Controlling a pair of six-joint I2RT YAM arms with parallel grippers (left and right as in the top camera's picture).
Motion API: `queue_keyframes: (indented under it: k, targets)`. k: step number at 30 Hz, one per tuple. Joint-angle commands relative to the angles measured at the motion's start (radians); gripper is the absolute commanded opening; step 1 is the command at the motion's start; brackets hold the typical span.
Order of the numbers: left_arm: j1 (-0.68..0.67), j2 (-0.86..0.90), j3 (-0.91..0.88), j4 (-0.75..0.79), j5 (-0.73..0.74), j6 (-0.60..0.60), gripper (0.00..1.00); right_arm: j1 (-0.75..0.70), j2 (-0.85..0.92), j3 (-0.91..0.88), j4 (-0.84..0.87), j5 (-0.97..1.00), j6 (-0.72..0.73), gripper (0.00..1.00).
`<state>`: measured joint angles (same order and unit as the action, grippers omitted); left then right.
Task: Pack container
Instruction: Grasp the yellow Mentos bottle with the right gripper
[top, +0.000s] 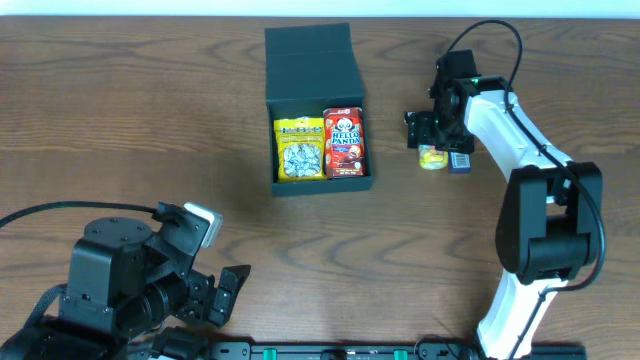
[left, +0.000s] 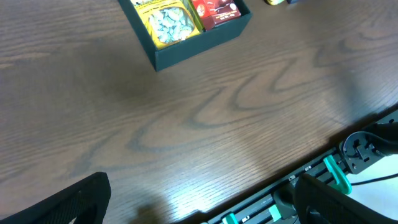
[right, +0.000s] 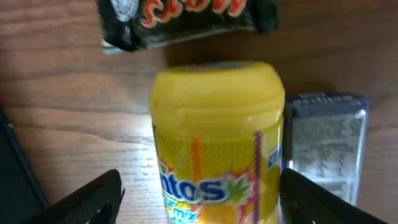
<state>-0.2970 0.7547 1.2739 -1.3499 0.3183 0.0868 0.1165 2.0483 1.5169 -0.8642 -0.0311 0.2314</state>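
The dark teal-black container (top: 272, 150) stands open at the table's middle back, its flap lid (top: 310, 58) folded away. A yellow snack pack (top: 299, 150) and a red Hello Panda pack (top: 345, 142) lie inside. My right gripper (top: 437, 143) is open, right of the container, its fingers (right: 208, 202) either side of a yellow Mentos bottle (right: 217, 137) lying on the table. My left gripper (top: 225, 290) is open and empty at the front left. In the left wrist view (left: 202, 208) the container's corner (left: 186, 50) shows far ahead.
A dark candy bar (right: 180, 22) lies just beyond the bottle. A grey-blue pack (right: 323, 140) lies against the bottle's right side, also in the overhead view (top: 460, 163). The table's front edge with a black rail (left: 323, 174) is under my left gripper.
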Motion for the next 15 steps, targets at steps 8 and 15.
queue_keyframes:
  k: [8, 15]
  targets:
    - [0.002, -0.003, 0.0, 0.0, 0.003, 0.019, 0.95, 0.016, 0.0, -0.017, 0.034, -0.003, -0.016, 0.78]
    - [0.002, -0.003, 0.0, 0.0, 0.003, 0.019, 0.95, 0.016, 0.023, -0.025, 0.041, -0.015, -0.021, 0.73]
